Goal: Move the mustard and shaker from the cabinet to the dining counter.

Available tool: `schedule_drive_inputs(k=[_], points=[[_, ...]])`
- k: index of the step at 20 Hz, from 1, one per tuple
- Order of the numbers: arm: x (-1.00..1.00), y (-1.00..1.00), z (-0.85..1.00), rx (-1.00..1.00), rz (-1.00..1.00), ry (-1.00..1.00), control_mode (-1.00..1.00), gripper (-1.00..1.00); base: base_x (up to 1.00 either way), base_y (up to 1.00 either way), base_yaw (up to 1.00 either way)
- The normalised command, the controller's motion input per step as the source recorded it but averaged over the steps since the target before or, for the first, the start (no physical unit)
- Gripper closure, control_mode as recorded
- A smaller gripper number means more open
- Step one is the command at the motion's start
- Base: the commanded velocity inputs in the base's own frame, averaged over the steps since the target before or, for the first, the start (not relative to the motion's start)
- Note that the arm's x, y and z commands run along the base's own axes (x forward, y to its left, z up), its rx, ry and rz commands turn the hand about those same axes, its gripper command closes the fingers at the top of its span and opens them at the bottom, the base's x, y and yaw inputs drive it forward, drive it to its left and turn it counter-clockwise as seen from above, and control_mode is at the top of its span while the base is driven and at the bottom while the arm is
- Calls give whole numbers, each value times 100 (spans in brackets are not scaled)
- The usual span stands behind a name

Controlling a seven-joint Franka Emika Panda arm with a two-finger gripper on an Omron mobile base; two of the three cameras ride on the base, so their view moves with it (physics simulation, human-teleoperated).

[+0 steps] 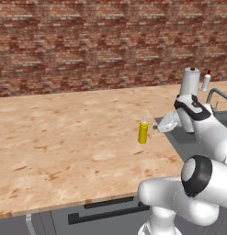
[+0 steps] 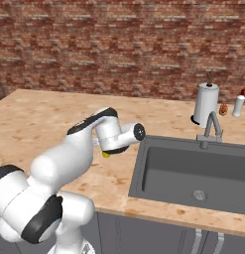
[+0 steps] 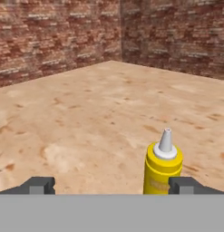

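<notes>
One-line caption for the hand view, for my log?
Mustard stands upright on the dining counter, just beyond the open gripper, near its right fingertip.

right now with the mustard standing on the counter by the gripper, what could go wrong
The mustard stands upright on the dining counter, just ahead of the right fingertip of the open gripper. A sideways pull-back might clip it and tip it. The sink opens close beside the bottle in the left base view, so a knocked bottle could roll in. The shaker has not reached this counter.
</notes>
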Motion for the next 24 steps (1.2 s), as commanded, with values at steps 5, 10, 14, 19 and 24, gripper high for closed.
schedule_drive_inputs(k=[5, 10, 14, 19, 24], points=[[-64, 1, 85, -1, -38, 30, -100, -100, 0, 0, 0], [-54, 27, 62, -5, -46, 38, -100, -100, 0, 0, 0], [-58, 36, 50, -1, -52, 33, -100, -100, 0, 0, 0], [-56, 36, 37, 0, -53, 14, -100, -100, 0, 0, 0], [-20, 25, 51, 0, -30, -2, -100, -100, 0, 0, 0]])
